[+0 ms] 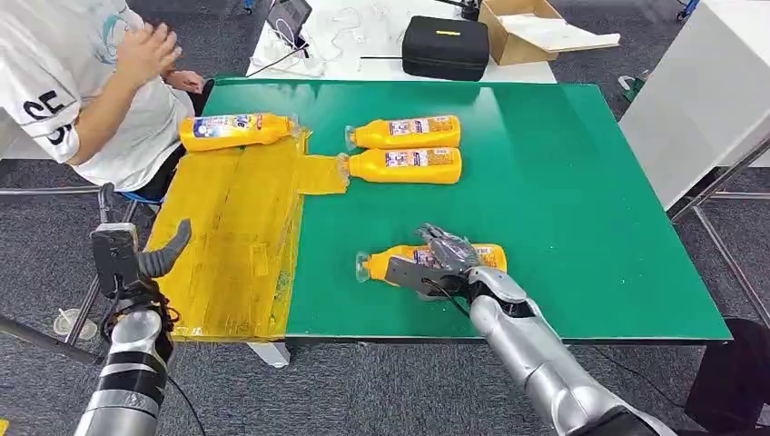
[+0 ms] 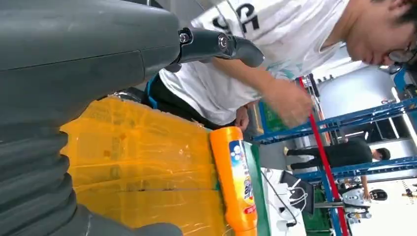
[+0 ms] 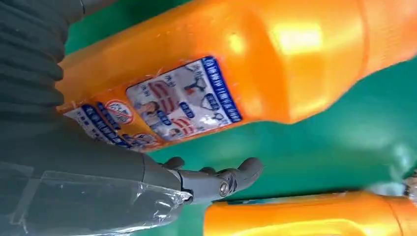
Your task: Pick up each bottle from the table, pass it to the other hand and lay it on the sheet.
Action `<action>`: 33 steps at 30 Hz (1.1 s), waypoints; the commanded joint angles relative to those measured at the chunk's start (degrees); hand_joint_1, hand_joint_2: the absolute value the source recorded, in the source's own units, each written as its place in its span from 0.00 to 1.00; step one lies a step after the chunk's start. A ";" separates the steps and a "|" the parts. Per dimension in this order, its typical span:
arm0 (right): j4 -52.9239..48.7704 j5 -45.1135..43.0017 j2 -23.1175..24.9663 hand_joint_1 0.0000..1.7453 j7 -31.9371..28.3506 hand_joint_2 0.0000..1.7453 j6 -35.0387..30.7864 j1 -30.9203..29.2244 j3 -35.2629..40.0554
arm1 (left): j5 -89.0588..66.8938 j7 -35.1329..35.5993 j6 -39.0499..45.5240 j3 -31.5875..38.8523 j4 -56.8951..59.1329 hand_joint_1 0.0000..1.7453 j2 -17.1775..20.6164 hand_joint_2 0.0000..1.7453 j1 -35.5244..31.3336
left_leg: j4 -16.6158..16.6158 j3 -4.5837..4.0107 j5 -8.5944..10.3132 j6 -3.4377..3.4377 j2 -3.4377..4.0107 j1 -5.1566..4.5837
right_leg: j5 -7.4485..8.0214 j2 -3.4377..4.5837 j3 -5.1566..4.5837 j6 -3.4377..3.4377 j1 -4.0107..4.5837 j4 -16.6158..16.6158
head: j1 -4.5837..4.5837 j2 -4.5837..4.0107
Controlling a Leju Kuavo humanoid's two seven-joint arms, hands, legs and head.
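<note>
- My left hand (image 1: pixel 150 259) hangs off the near left edge of the green table (image 1: pixel 590 227), beside the yellow sheet (image 1: pixel 236 236); it holds nothing and its fingers are apart, waiting to receive.
- A person in a white shirt (image 1: pixel 54 82) sits at the far left corner, one hand raised, close to the sheet's far end.
- One orange bottle (image 1: pixel 234 130) already lies on its side across the far end of the sheet, label up.
- Two more orange bottles lie side by side on the bare green just right of the sheet, the farther one (image 1: pixel 404 133) and the nearer one (image 1: pixel 404 165), caps pointing towards the sheet.
- The near bottle (image 1: pixel 395 262) lies on its side close to the front edge, and my right hand (image 1: pixel 440 263) is on top of it, fingers draped over its body. The grip has not closed.
- I judge the step in hand is the pick-up of this near bottle.
- Next I need a firm wrap around the body, a lift clear of the table, then a carry leftward to meet my left hand for the pass.
</note>
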 commanded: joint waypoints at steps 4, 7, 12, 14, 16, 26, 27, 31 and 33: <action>-0.55 0.27 -4.52 0.00 0.44 1.00 2.47 -2.83 5.04 | -0.37 0.24 -0.50 -1.16 5.02 0.00 -0.24 1.00 -1.54 | -0.02 0.15 -0.04 0.09 -0.01 -0.06 | -0.07 -0.09 0.16 -0.04 -0.03 0.01 | -0.02 0.00; -0.73 0.24 -4.68 0.00 0.53 1.00 2.58 -2.79 5.13 | -0.41 0.24 -0.53 -1.18 5.12 0.00 -0.30 1.00 -1.37 | -0.01 0.14 -0.06 0.09 0.03 -0.05 | -0.06 -0.05 0.14 -0.05 -0.02 0.01 | 0.00 0.00; -1.33 0.17 -5.76 0.00 0.90 1.00 3.47 -2.54 5.78 | -0.28 0.24 -0.62 -1.05 5.75 0.00 -0.54 1.00 -1.38 | -0.02 0.04 -0.02 0.05 0.00 -0.04 | -0.03 -0.05 0.06 -0.03 -0.02 0.01 | 0.00 0.00; -1.44 0.17 -6.17 0.00 0.77 1.00 3.35 -2.11 5.97 | -0.34 0.24 -0.37 -1.02 5.85 0.00 -0.55 1.00 -1.22 | -0.05 0.26 -0.08 0.11 0.01 -0.06 | -0.10 -0.10 0.27 -0.08 -0.02 -0.02 | -0.02 0.00; -0.89 0.05 -6.45 0.00 1.28 1.00 4.63 -2.40 6.81 | -0.36 0.24 -0.59 -1.05 6.52 0.00 -0.60 1.00 -1.39 | -0.03 0.17 -0.06 0.08 0.01 -0.04 | -0.07 -0.07 0.19 -0.06 0.00 -0.02 | 0.00 0.00; 2.95 -3.00 -5.97 1.00 -0.79 1.00 6.31 -1.91 7.81 | -0.46 0.24 -0.98 -1.69 8.03 0.00 -1.36 1.00 -1.84 | -0.06 0.17 -0.03 0.07 -0.05 -0.01 | -0.05 -0.11 0.21 -0.05 0.01 -0.06 | 0.00 0.00; 2.60 -3.52 -6.14 1.00 -1.29 1.00 6.11 -1.68 7.57 | -0.42 0.24 -1.06 -1.78 8.00 0.00 -1.45 1.00 -1.76 | -0.14 0.41 -0.07 0.14 -0.04 -0.05 | -0.10 -0.18 0.46 -0.10 0.01 -0.14 | 0.00 0.00; 1.40 -5.08 -6.56 1.00 -2.43 1.00 5.57 -0.79 6.84 | -0.37 0.24 -1.17 -2.04 7.83 0.00 -1.67 1.00 -1.64 | -0.08 0.24 -0.04 0.08 -0.10 -0.02 | -0.09 -0.18 0.29 -0.06 0.01 -0.08 | 0.00 0.00; -1.17 -8.17 -6.49 1.00 -4.31 1.00 4.10 0.99 4.74 | -0.21 0.24 -1.36 -2.39 7.41 0.00 -1.91 1.00 -1.44 | -0.04 0.13 -0.03 0.05 -0.06 0.00 | -0.05 -0.10 0.15 -0.04 0.02 -0.05 | 0.00 0.00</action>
